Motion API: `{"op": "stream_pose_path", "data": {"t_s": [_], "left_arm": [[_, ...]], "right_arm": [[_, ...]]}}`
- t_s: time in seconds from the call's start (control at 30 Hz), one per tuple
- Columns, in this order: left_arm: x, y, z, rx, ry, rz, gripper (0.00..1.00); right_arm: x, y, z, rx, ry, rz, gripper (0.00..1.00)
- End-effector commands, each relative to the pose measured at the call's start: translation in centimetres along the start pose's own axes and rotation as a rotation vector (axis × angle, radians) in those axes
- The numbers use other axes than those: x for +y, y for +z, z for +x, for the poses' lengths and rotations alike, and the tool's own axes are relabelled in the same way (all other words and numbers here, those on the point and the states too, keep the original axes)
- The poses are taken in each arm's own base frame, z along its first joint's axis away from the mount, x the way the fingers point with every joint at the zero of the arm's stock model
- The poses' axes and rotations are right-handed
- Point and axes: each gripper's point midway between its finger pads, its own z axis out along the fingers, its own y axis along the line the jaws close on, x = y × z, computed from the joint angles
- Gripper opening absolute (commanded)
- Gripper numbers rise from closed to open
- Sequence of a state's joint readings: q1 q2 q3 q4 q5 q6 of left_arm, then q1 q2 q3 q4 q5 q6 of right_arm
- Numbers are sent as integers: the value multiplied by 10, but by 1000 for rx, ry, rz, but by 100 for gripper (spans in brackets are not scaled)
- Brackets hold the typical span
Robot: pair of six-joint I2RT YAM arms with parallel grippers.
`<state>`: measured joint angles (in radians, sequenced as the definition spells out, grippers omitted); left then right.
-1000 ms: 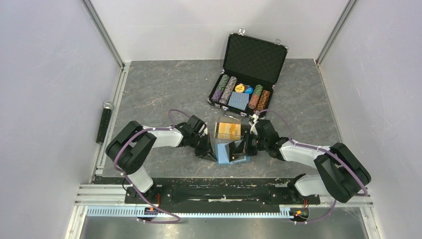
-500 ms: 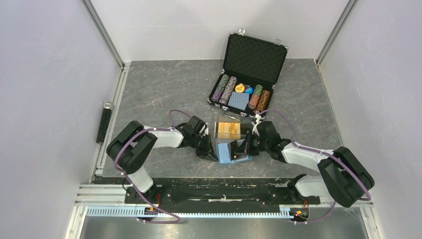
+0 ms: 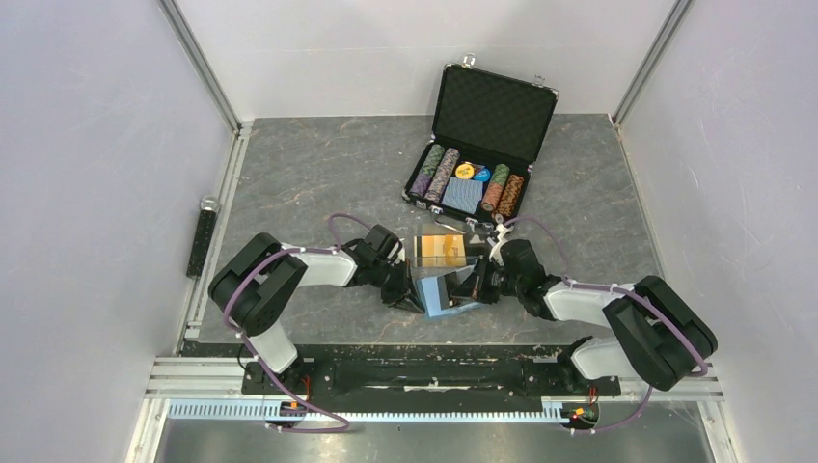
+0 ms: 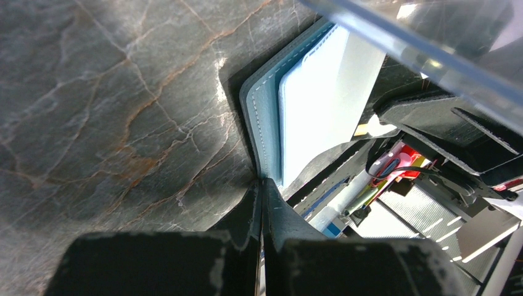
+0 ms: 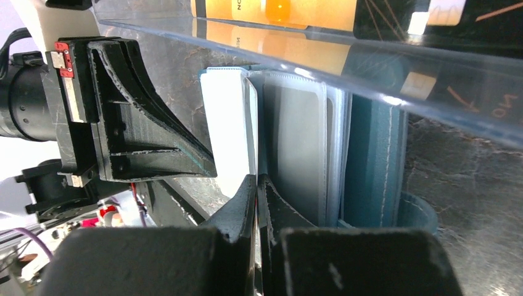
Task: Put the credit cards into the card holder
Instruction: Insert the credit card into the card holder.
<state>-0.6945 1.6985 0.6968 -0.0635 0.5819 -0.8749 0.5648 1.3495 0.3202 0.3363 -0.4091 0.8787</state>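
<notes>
Black metal-edged case [image 3: 494,114], open, lid raised, at rear right of dark marbled table [image 3: 318,174]. Inside: rows of striped poker chips [image 3: 436,172], blue patterned card deck [image 3: 463,196]. Black bar [image 3: 203,239] beside left rail.

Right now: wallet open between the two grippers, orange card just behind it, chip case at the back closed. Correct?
Not quite: the chip case is open, its lid standing up, as the top view shows. The rest holds: the wallet is open between the left gripper and the right gripper, with the orange card just behind it.
</notes>
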Motion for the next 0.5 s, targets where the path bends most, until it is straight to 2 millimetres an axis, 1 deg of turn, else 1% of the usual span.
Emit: {"op": "stream_pose_path", "data": {"t_s": [0.0,0.1,0.13,0.23,0.3,0.33,0.47], "left_arm": [[15,11,-3,-23,-34,-58,2],[12,12,-6,-27,-30,-54,2],[12,12,-6,-28,-28,-56,2],[14,11,-6,-29,-26,-71,2],[16,11,-6,-32,-23,-82,2],[16,10,-7,-33,-22,-87,2],[18,9,-8,-36,-15,-105,2]], "right_arm": [[3,2,13,53,25,-16,1],[3,3,16,95,-26,29,17],[4,4,14,104,-47,49,22],[0,4,9,127,-103,114,30],[0,2,3,122,-137,148,37],[-4,0,3,132,-150,178,42],[-4,-8,-7,128,-209,235,57]]}}
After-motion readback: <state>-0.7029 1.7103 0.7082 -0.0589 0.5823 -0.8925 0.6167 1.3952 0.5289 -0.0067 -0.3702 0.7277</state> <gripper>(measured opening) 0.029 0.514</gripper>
